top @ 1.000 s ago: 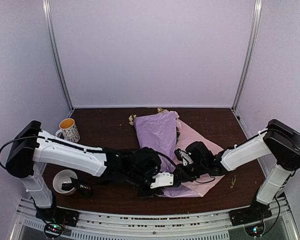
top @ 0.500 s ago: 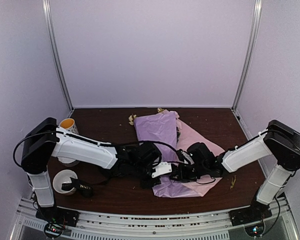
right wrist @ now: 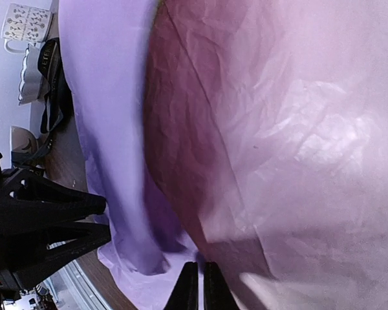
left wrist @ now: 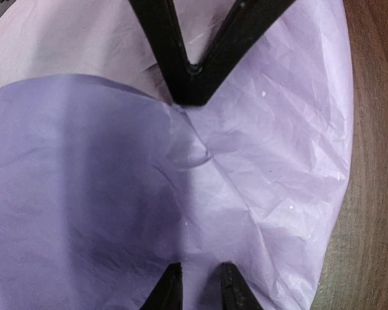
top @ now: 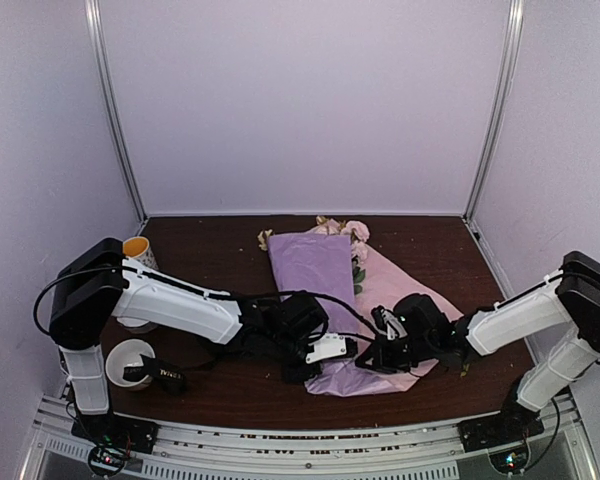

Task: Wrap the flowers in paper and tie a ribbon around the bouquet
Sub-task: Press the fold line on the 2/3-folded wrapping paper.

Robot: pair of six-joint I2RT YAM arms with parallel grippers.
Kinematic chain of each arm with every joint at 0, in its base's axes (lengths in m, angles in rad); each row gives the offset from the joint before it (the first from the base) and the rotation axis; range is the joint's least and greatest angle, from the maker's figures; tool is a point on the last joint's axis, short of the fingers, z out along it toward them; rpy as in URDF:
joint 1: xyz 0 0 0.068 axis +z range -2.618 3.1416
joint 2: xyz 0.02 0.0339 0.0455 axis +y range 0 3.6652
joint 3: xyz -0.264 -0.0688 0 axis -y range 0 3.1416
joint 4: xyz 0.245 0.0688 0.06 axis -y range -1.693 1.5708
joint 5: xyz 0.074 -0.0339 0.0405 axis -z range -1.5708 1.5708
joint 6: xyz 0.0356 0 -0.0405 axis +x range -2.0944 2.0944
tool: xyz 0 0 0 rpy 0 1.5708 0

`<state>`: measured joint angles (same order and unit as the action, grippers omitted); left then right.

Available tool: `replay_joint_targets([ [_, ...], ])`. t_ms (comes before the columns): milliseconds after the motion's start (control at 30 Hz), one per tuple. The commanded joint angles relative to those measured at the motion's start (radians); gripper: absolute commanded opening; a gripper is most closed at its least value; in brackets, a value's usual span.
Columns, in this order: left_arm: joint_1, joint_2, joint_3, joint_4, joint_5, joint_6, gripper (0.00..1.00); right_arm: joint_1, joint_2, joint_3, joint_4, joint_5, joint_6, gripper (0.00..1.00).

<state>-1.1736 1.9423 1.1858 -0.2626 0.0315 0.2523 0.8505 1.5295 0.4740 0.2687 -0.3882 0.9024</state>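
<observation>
The left gripper [left wrist: 199, 268] hangs low over the large, thin, crinkled lilac paper [top: 313, 268]. Its two black fingers stand a little apart, the sheet shows in the gap, and they clasp nothing. Straight ahead of it, across a rounded fold, the right gripper [right wrist: 199, 265] points back at it. Its fingers are drawn together into one point that rests on the lilac paper where the fold's edge meets a small pucker. Whether a pinch of sheet is caught there cannot be told.

Under the right gripper the sheet looks paler and pinker, and the deeper lilac fold lies on the side towards the left gripper. The wrapped bundle runs away from both grippers towards the back of the dark brown wooden table [top: 210, 250]. There the small cream and pink flowers [top: 352, 232] peep out of its far end.

Behind the left gripper, back along its arm, the narrow black ribbon with white lettering [top: 163, 376] lies draped over a small white cup [top: 120, 352]. A white mug with a yellow inside [top: 134, 248] stands beyond that, beside the arm's shoulder.
</observation>
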Motion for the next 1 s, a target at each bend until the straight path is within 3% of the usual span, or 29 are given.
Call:
replay_joint_targets([
  [0, -0.001, 0.04, -0.027, -0.042, 0.016, 0.015, 0.24, -0.022, -0.075, -0.019, -0.053, 0.017, -0.017, 0.06],
  [100, -0.001, 0.039, -0.029, -0.04, 0.014, 0.012, 0.24, -0.04, -0.109, 0.013, -0.094, -0.016, -0.086, 0.13],
  [267, -0.001, 0.037, -0.033, -0.033, 0.014, 0.005, 0.24, -0.074, -0.076, 0.116, -0.139, -0.046, -0.146, 0.35],
  [433, -0.001, 0.036, -0.036, -0.032, 0.014, 0.001, 0.24, -0.082, 0.041, 0.2, -0.144, -0.062, -0.149, 0.41],
  [533, -0.001, 0.033, -0.04, -0.031, 0.009, -0.003, 0.24, -0.081, 0.101, 0.221, -0.125, -0.098, -0.129, 0.34],
  [700, -0.001, 0.014, -0.051, -0.01, 0.003, -0.017, 0.24, -0.08, 0.073, 0.176, -0.087, -0.082, -0.102, 0.1],
  [833, -0.007, -0.055, -0.058, 0.011, -0.005, -0.032, 0.23, -0.079, 0.053, 0.148, -0.089, -0.069, -0.106, 0.01],
  [967, -0.011, -0.184, -0.059, 0.061, -0.014, -0.028, 0.29, -0.08, 0.074, 0.138, -0.08, -0.078, -0.104, 0.0],
])
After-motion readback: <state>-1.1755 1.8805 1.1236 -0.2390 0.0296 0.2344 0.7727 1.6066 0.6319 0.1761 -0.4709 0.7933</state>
